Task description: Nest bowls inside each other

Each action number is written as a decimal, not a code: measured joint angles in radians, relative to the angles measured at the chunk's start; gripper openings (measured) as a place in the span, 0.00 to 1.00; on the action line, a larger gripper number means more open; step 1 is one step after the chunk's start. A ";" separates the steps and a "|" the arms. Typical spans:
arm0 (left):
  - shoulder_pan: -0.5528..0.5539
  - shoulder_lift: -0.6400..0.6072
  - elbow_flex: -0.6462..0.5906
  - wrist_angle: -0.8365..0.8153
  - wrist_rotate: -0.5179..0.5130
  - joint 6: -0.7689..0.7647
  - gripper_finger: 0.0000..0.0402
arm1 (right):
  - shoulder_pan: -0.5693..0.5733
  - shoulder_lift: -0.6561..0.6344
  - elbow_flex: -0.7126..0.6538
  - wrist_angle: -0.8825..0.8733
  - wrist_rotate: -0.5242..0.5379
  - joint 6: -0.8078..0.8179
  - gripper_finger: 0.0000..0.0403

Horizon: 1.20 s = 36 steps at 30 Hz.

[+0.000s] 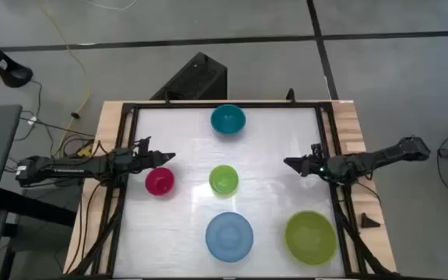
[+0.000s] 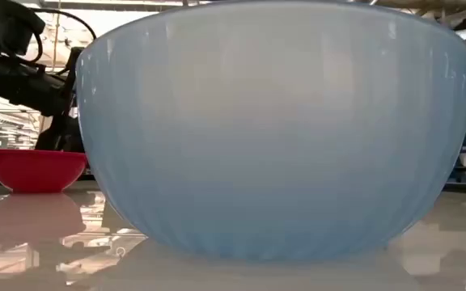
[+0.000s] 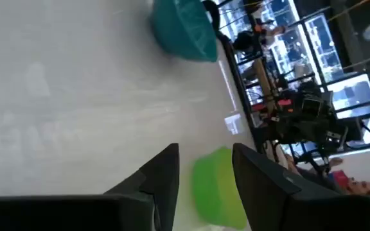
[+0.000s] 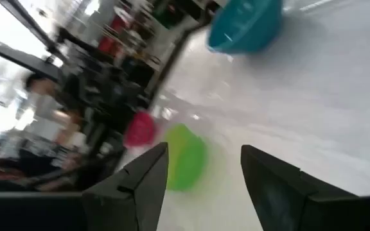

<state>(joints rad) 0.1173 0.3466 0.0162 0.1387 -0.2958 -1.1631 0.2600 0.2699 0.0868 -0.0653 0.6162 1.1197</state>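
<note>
Five bowls stand apart, each on its base, on the white table: teal at the far middle, magenta pink at the left, small lime green in the centre, light blue at the near middle and large lime green at the near right. My left gripper hangs open just beyond the magenta bowl, pointing right; its wrist view shows the small green bowl past the fingers. My right gripper is open right of centre, pointing left toward the small green bowl.
A black frame borders the table top, with wooden strips outside it at left and right. In the low view the light blue bowl fills most of the picture, with the magenta bowl to its left. Bare table lies between the bowls.
</note>
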 joint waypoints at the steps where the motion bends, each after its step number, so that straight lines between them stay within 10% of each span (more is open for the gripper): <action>1: 0.000 0.000 0.000 0.020 0.000 0.018 0.33 | 0.000 0.000 0.000 0.037 0.009 -0.019 0.57; 13: 0.000 0.000 0.017 0.461 0.025 0.304 0.33 | -0.029 0.000 0.000 0.533 0.063 -0.348 0.57; 20: 0.000 0.021 0.177 0.414 0.169 0.458 0.33 | -0.063 0.073 0.059 0.658 -0.085 -0.369 0.57; 29: 0.000 0.159 0.424 0.140 0.231 0.629 0.33 | -0.063 0.408 0.368 0.585 -0.327 -0.387 0.57; 36: 0.000 0.197 0.454 0.146 0.185 0.661 0.33 | -0.020 0.713 0.677 0.091 -0.491 -0.389 0.57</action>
<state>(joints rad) 0.1177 0.5436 0.4698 0.2845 -0.1105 -0.5017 0.2404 0.9825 0.7639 0.0252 0.1256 0.7307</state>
